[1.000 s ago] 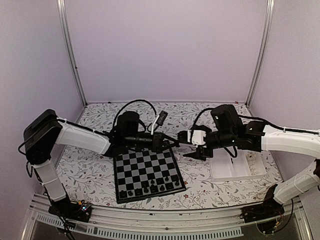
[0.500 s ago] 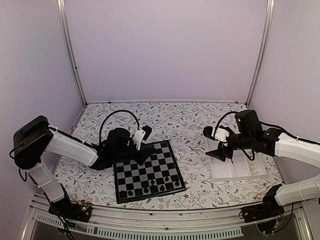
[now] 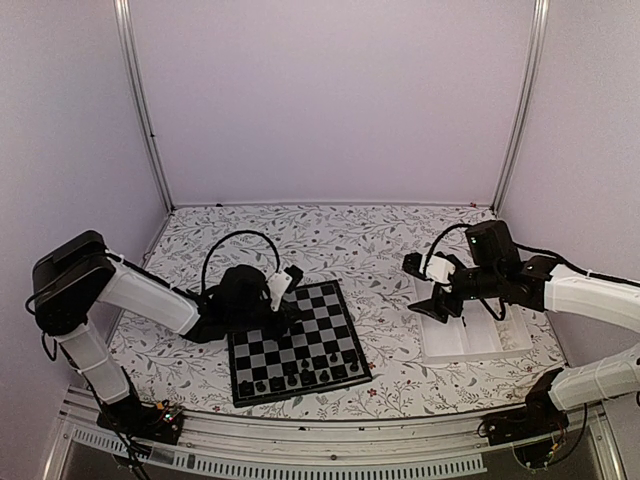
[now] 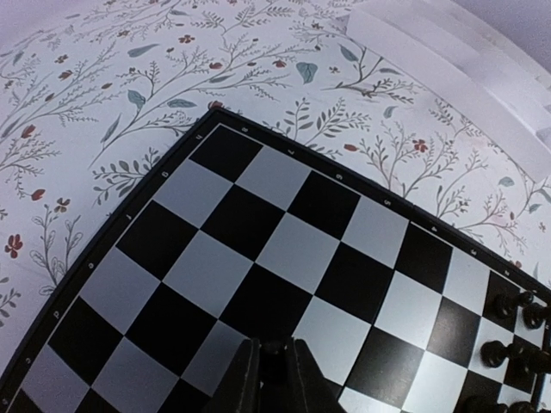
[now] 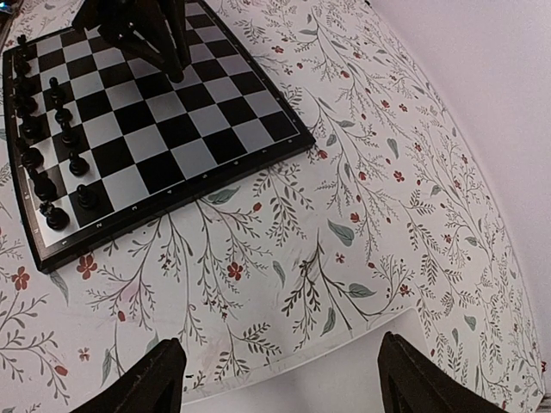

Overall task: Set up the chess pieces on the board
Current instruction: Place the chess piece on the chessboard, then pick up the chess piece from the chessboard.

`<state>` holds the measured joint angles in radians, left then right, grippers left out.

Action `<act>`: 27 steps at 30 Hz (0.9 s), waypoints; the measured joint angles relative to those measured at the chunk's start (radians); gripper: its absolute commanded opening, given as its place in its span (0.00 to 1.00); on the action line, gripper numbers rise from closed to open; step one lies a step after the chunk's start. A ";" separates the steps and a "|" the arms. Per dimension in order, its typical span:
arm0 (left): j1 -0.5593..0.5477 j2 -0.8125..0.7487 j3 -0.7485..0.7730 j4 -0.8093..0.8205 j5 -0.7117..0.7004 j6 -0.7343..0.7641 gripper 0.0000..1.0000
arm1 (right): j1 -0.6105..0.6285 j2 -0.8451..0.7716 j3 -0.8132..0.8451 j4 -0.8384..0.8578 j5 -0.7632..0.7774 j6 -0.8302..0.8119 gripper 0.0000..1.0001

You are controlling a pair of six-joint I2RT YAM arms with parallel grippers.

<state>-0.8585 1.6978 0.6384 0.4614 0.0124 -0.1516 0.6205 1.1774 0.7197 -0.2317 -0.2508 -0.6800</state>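
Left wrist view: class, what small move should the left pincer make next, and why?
Probably ease the left pincer straight down and open it slightly, to set its black piece on the board. The fingers seem closed on that piece over a bare square, away from the other black pieces clustered at the board's edge.

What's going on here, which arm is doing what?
Two arms are setting up a chess game. The left gripper is low over the far-left part of the board, its fingers nearly together on what looks like a small black piece. The other black pieces stand in the board's near rows; the far rows are bare. The right gripper is open and empty, hovering at the left end of the white tray.
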 measured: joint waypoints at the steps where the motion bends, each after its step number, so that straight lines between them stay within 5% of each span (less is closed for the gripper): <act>1: 0.000 0.000 0.000 -0.005 0.002 -0.002 0.24 | 0.000 0.001 0.000 0.000 0.000 0.000 0.81; 5: -0.002 -0.001 0.000 -0.028 0.003 -0.013 0.35 | 0.000 0.004 0.000 0.001 -0.004 0.000 0.80; 15: -0.003 -0.011 0.059 -0.185 0.021 -0.052 0.36 | 0.000 0.004 -0.001 0.000 -0.019 0.000 0.81; 27: -0.003 0.033 0.168 -0.299 0.000 -0.087 0.22 | 0.000 0.004 -0.002 0.000 -0.026 -0.001 0.81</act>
<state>-0.8612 1.7309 0.8062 0.1619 0.0128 -0.2382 0.6205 1.1812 0.7181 -0.2314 -0.2768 -0.6807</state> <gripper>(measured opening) 0.276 0.807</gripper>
